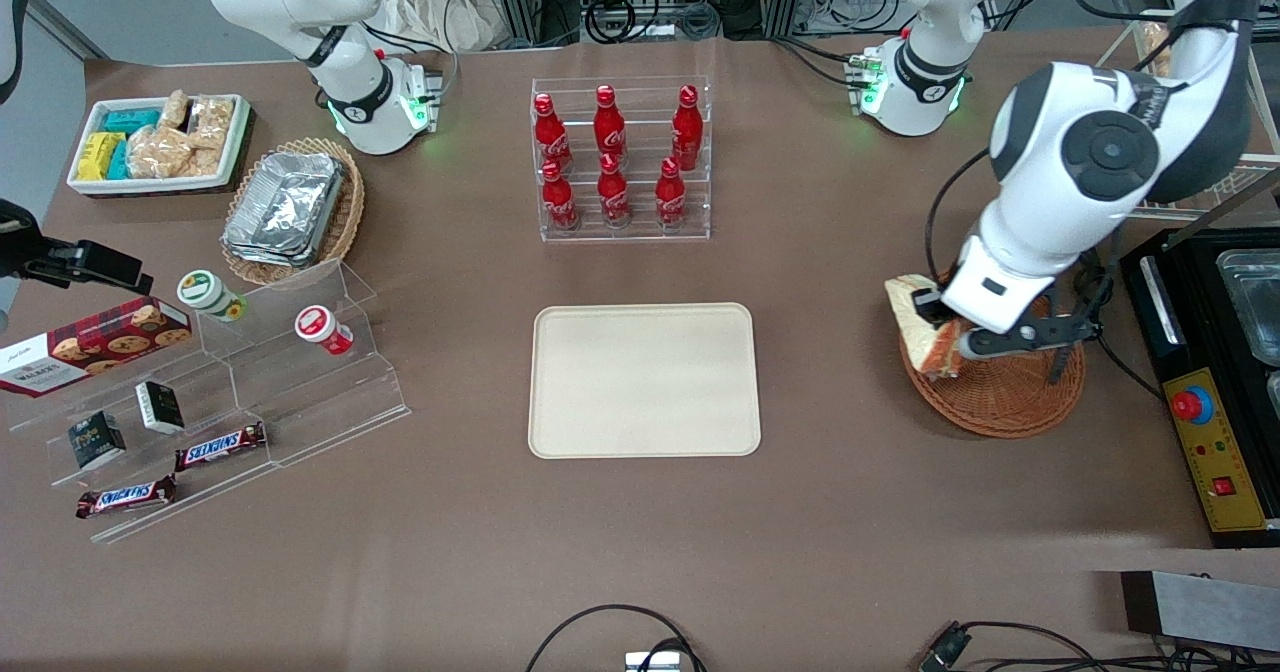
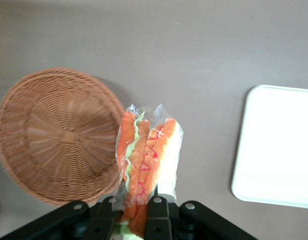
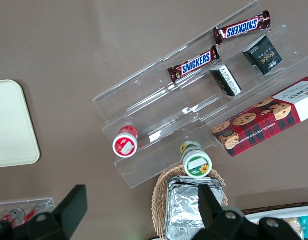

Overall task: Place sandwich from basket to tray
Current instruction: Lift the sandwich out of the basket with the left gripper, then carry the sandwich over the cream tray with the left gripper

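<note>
Place: a robot lab dressed up as a small snack shop — not a real store.
Lab signs: two white arms bolted to the desk (image 1: 880,552), loose cables, metal framing, a control box with a red stop button (image 1: 1192,404).
Shop signs: clear stepped racks — red cola bottles (image 1: 612,152), Snickers bars (image 1: 220,445), a cookie box (image 1: 95,344), foil trays (image 1: 285,207).

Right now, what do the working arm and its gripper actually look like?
The left arm is glossy white with rounded segments, a dark grey round joint cap and black bands at the joints. Its base glows green. Black cables run along it. The gripper, above the basket's edge, has a white body and black fingers.
</note>
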`<state>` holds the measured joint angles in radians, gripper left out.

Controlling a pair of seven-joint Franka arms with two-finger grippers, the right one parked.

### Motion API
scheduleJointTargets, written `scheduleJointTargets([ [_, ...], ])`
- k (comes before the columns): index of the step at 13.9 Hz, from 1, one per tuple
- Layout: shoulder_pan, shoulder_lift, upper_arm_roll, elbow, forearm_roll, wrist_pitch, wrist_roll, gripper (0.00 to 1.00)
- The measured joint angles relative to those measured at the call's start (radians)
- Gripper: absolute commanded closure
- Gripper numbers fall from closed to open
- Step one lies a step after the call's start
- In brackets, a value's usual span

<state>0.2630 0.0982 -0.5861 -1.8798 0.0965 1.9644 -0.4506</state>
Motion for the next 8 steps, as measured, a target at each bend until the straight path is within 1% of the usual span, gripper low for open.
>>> scheduleJointTargets([
  [4,-0.001,0.021,-0.092,0.031,0.001,0.000,-0.009,0.93],
  [5,-0.001,0.026,-0.113,0.035,0.007,0.000,-0.009,0.91],
  [6,0.000,0.034,-0.134,0.039,0.025,0.000,-0.013,0.90],
  [8,-0.001,0.077,-0.182,0.063,0.087,0.000,-0.071,0.90],
])
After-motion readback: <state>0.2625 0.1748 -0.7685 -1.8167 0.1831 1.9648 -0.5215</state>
